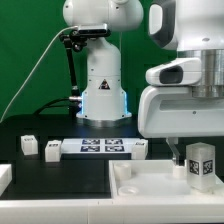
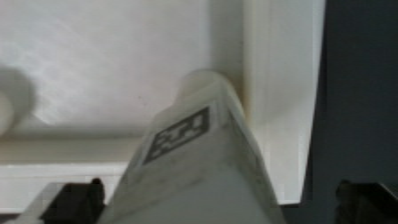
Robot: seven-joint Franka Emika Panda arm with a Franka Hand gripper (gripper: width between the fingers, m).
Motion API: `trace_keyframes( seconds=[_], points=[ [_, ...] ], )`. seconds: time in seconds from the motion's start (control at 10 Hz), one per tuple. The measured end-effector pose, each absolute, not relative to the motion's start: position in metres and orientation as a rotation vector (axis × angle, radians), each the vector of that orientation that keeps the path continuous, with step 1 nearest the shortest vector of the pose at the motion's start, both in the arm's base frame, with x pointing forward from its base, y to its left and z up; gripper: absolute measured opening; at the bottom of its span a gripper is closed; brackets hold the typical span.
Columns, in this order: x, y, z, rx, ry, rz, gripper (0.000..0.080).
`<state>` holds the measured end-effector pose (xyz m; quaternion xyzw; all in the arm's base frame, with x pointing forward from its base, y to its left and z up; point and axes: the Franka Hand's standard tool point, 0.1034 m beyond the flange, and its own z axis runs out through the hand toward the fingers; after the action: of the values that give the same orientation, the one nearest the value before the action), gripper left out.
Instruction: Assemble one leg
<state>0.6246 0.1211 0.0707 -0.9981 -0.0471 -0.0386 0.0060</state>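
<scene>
My gripper [image 1: 198,150] is open around the leg [image 1: 201,164], a small white block with a black-and-white tag facing the camera. The leg stands upright on the right part of the large white square tray-like part [image 1: 140,186]. In the wrist view the leg [image 2: 192,150] is between my dark fingers [image 2: 79,198] and points down at the white part [image 2: 107,70], near its edge beside the black table [image 2: 365,80]. The leg touches the part.
The marker board [image 1: 100,147] lies in the middle of the black table. Small white blocks stand at its left [image 1: 28,146], [image 1: 52,151] and right end [image 1: 140,148]. The robot's white base [image 1: 103,85] stands behind.
</scene>
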Motion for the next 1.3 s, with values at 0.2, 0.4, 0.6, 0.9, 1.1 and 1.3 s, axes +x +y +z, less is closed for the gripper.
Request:
trace_keyframes(
  seconds=[0.2, 0.4, 0.6, 0.9, 1.1, 1.3],
  points=[
    [0.6226, 0.1197, 0.0694, -3.108, -0.396, -0.115, 0.0649],
    [0.6225, 0.1198, 0.0691, -3.11, -0.359, -0.115, 0.0637],
    [0.6224, 0.1198, 0.0689, -3.113, -0.332, -0.114, 0.0285],
    [0.6242, 0.119, 0.0682, -3.091, 0.295, -0.08, 0.0289],
    [0.6245, 0.117, 0.0675, -2.988, 0.745, -0.061, 0.0289],
    [0.6237, 0.1176, 0.0668, -2.768, 1.302, -0.045, 0.0289]
  ],
)
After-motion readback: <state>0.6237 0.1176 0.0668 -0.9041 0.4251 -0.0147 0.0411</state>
